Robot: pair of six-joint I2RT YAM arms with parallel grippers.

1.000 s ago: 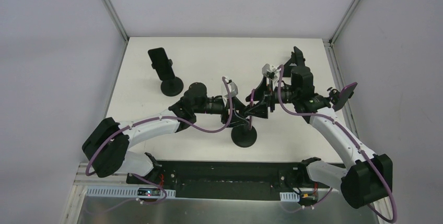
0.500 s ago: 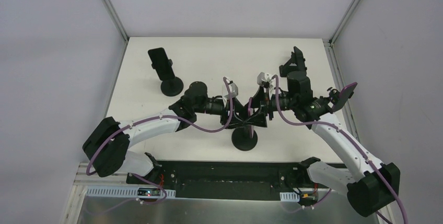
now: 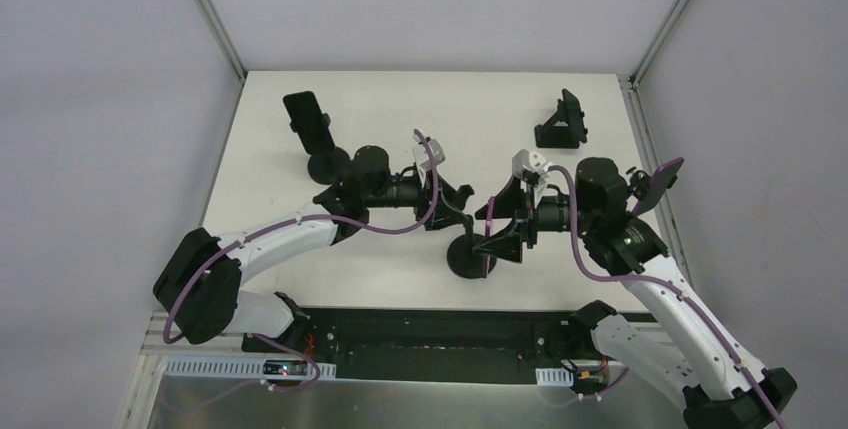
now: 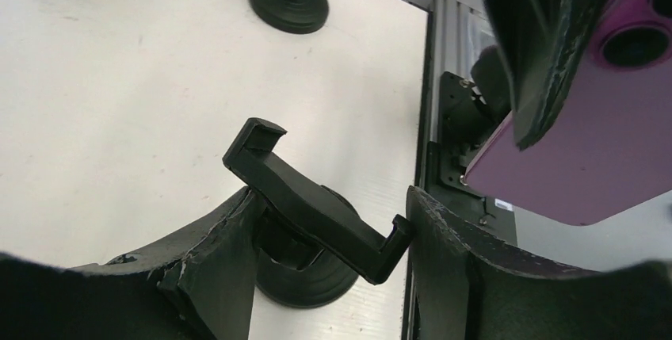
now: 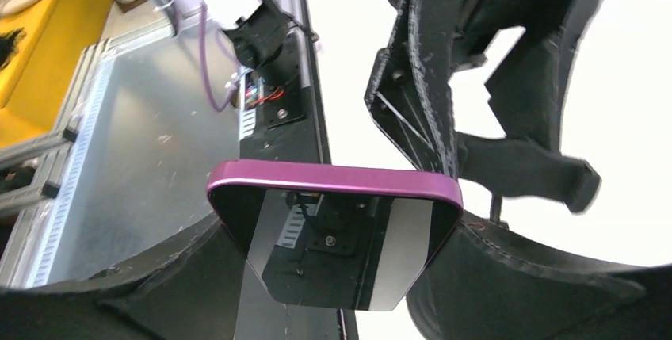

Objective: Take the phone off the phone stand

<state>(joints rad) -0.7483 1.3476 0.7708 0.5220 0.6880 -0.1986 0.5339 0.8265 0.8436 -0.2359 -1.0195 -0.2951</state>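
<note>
Item: purple phone, out of its cradle and being held in the air beside the phone stand, above the near middle of the white table. The right gripper is pinching the phone across its width, one finger pressing on each long side; the glass face is showing toward the right wrist camera, and the purple back with its camera lenses is showing toward the left wrist camera. The phone is hanging clear of the stand's cradle, not touching it. Item: phone stand, round black base resting on the table, its hooked black cradle tilting and carrying nothing. The left gripper is reaching in at the cradle with its jaws partly spread, one finger on each side; whether they are actually pressing on the stand cannot be told. The two grippers are sitting close together, the left one slightly farther back on the table than the right. Other items: a second round-based stand standing at the far left with a dark phone clamped in it; a small folding stand sitting at the far right; a purple slab tilting at the table's right edge.
</note>
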